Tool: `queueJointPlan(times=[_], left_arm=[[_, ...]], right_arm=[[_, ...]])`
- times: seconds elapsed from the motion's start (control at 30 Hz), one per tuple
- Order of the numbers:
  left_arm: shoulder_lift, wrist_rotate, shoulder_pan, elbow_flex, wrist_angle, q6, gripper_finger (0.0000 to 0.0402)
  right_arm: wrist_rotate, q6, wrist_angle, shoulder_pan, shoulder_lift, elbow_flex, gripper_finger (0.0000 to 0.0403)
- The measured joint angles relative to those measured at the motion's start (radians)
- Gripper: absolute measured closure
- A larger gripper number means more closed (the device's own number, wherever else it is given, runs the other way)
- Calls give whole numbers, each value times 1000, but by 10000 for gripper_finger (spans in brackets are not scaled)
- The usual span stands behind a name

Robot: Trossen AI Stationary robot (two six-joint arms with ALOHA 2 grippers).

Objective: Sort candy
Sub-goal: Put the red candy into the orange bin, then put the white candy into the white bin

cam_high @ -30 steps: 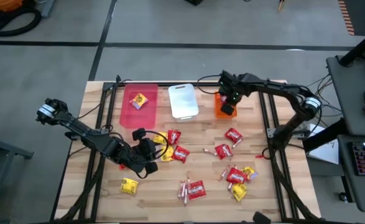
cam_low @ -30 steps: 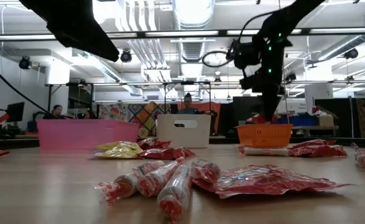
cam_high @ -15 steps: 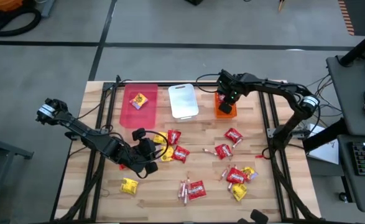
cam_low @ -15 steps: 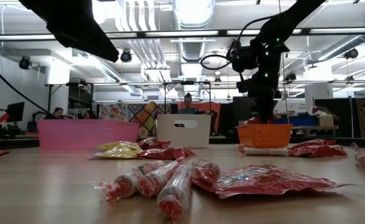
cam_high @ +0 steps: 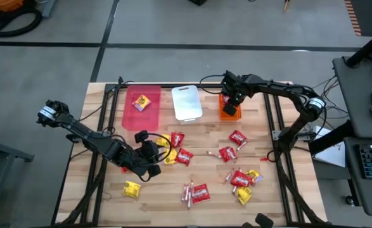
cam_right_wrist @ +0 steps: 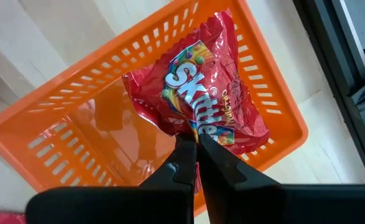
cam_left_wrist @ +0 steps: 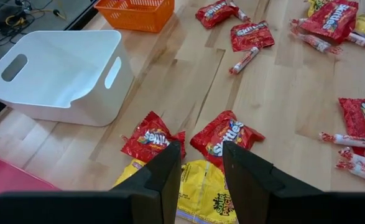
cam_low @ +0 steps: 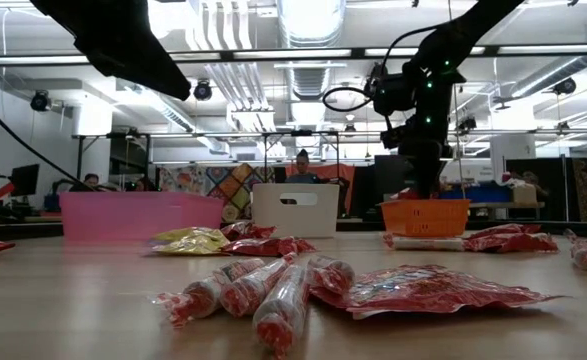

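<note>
Candy lies scattered on the wooden table: red packets (cam_high: 237, 137), yellow packets (cam_high: 131, 189) and thin pinkish sticks (cam_high: 189, 192). My right gripper (cam_high: 231, 104) hangs over the orange bin (cam_high: 229, 114) at the far right, shut on a red packet (cam_right_wrist: 201, 93). My left gripper (cam_left_wrist: 201, 152) is open at the table's left-middle, its fingers well above a yellow packet (cam_left_wrist: 202, 186) that lies flat beside two red packets (cam_left_wrist: 152, 137). A yellow packet (cam_high: 141, 102) lies in the pink bin (cam_high: 149, 117). My right gripper pinches the red packet by its near edge (cam_right_wrist: 191, 129) between its two fingers, coming from above and pointing steeply down. The packet hangs below the fingers inside the orange bin's rim (cam_right_wrist: 58, 106). Whether it touches the bin's floor I cannot tell.
The white bin (cam_high: 187, 103) stands between the pink and orange bins along the far edge. More red and yellow packets (cam_high: 241, 179) cluster at the near right, and sticks (cam_low: 263, 290) lie near the front. A black frame runs along the table's sides.
My right gripper has edged a little toward the table's left above the orange bin, still shut on the red packet, and then kept still.
</note>
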Motion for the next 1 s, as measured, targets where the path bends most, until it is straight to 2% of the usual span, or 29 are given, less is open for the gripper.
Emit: queueJointPlan(times=[0.33, 0.7, 1.0], left_arm=[[0, 0, 0, 0, 0, 0, 298], [0, 1, 0, 0, 0, 0, 298], [0, 54, 0, 0, -1, -24, 298]], right_arm=[[0, 19, 9, 0, 0, 0, 381], [-1, 45, 10, 0, -2, 10, 279], [-153, 123, -10, 41, -106, 30, 273]])
